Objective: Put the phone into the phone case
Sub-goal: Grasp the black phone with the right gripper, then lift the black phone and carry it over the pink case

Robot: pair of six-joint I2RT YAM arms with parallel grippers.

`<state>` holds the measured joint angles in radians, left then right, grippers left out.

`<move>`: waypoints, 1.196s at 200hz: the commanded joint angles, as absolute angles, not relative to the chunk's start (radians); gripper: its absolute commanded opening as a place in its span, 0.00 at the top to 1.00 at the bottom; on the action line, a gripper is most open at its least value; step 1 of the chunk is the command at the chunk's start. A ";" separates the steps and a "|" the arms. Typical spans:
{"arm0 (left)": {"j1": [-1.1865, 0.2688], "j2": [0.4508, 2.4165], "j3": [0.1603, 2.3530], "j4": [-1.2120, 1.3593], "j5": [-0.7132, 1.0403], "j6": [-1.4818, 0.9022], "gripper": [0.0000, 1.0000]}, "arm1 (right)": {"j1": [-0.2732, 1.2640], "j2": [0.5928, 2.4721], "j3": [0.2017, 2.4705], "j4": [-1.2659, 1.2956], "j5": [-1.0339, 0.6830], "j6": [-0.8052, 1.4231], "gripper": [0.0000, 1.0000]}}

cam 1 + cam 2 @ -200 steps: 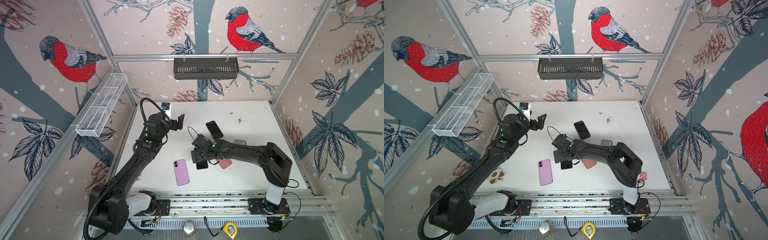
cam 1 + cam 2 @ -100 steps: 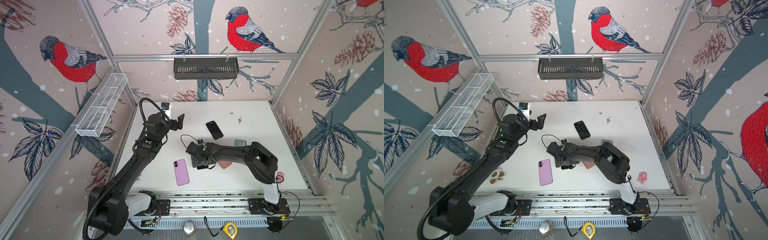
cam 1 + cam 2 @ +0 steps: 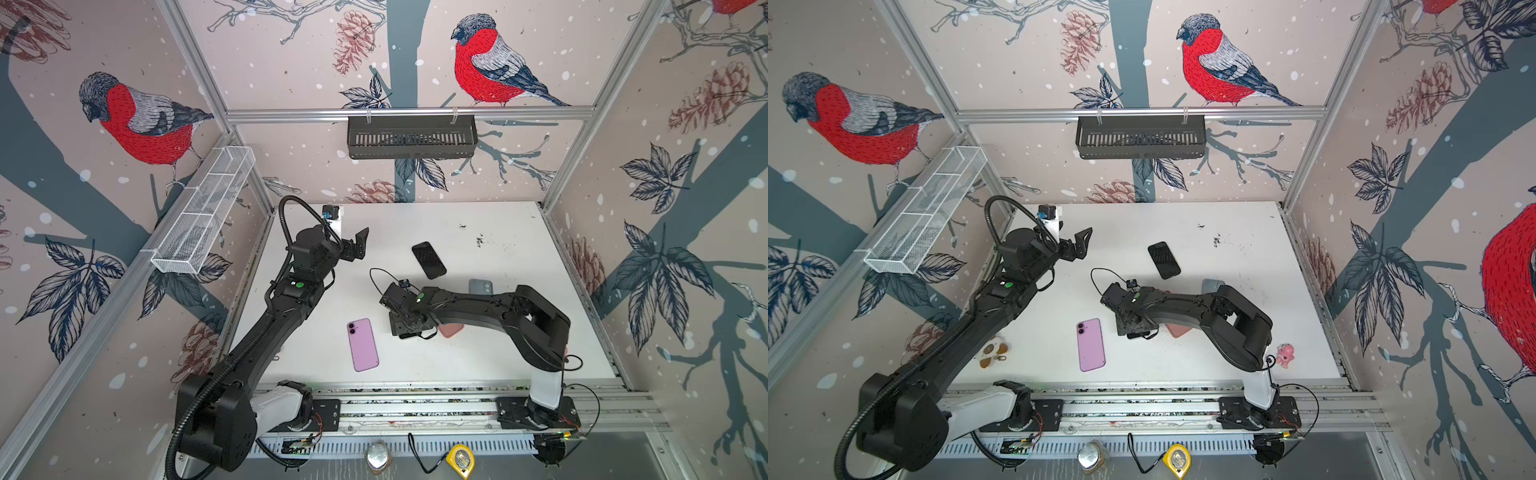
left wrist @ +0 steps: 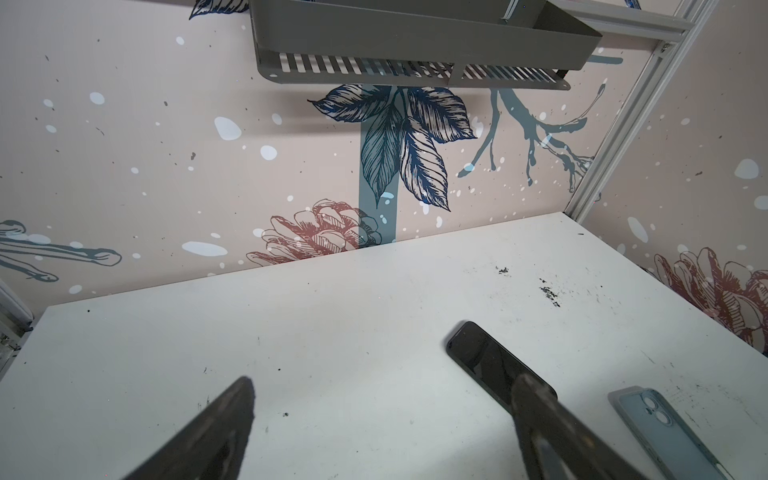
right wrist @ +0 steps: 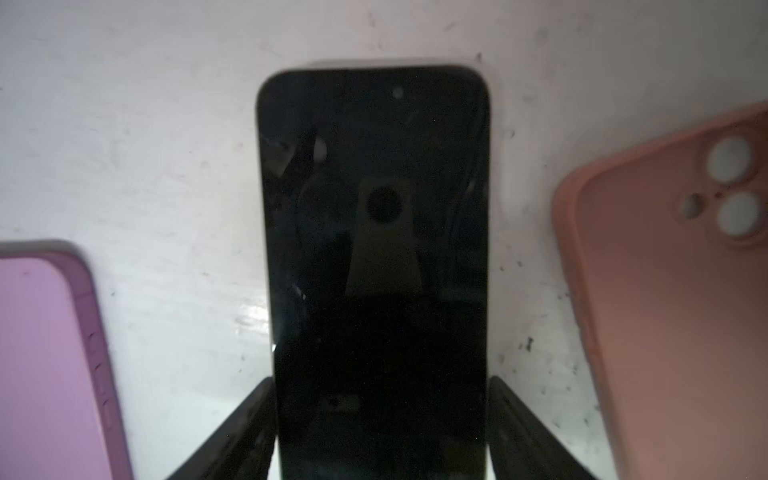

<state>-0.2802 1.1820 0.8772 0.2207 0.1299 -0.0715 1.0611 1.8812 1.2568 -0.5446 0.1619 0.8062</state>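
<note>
A black phone (image 5: 374, 187) lies screen up on the white table (image 3: 498, 353). My right gripper (image 5: 381, 384) is down over it, one finger against each long edge, closing on it. Both top views show that gripper (image 3: 405, 330) (image 3: 1133, 330) covering most of the phone. A pink phone case (image 5: 665, 311) (image 3: 451, 330) lies back up beside it, and a purple phone (image 5: 45, 353) (image 3: 363, 344) lies on the other side. My left gripper (image 4: 384, 380) (image 3: 359, 245) hangs open and empty above the table's back left.
A second black phone (image 3: 429, 260) (image 4: 486, 361) and a blue-grey case (image 3: 481, 286) (image 4: 665, 432) lie farther back. A black basket (image 3: 411, 137) hangs on the back wall and a white wire basket (image 3: 203, 216) on the left wall. A pink toy (image 3: 1285, 354) sits front right.
The right gripper's jaws have narrowed onto the phone's long edges, and the right arm's elbow has shifted. The left arm has not moved.
</note>
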 commanded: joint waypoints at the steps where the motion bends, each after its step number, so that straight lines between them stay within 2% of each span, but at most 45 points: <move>1: -0.278 1.179 0.876 0.248 0.135 -0.065 0.04 | 1.043 1.791 1.231 -0.496 0.129 0.634 0.25; 40: -0.278 1.180 0.876 0.248 0.136 -0.063 0.04 | 0.918 1.607 1.097 -0.425 -0.055 0.343 0.30; 53: -0.278 1.180 0.877 0.250 0.137 -0.064 0.04 | 0.873 1.554 1.050 -0.428 -0.049 0.256 0.34; 85: -0.279 1.179 0.875 0.251 0.141 -0.058 0.04 | 0.819 1.508 1.001 -0.476 0.038 0.106 0.34; 108: -0.279 1.177 0.874 0.253 0.141 -0.055 0.04 | 0.793 1.514 0.980 -0.490 0.099 0.079 0.34; 206: -0.278 1.182 0.872 0.253 0.138 -0.055 0.04 | 0.747 1.567 0.899 -0.356 0.034 -0.003 0.31; 239: -0.278 1.181 0.873 0.255 0.138 -0.054 0.04 | 0.733 1.572 0.893 -0.337 0.017 -0.043 0.24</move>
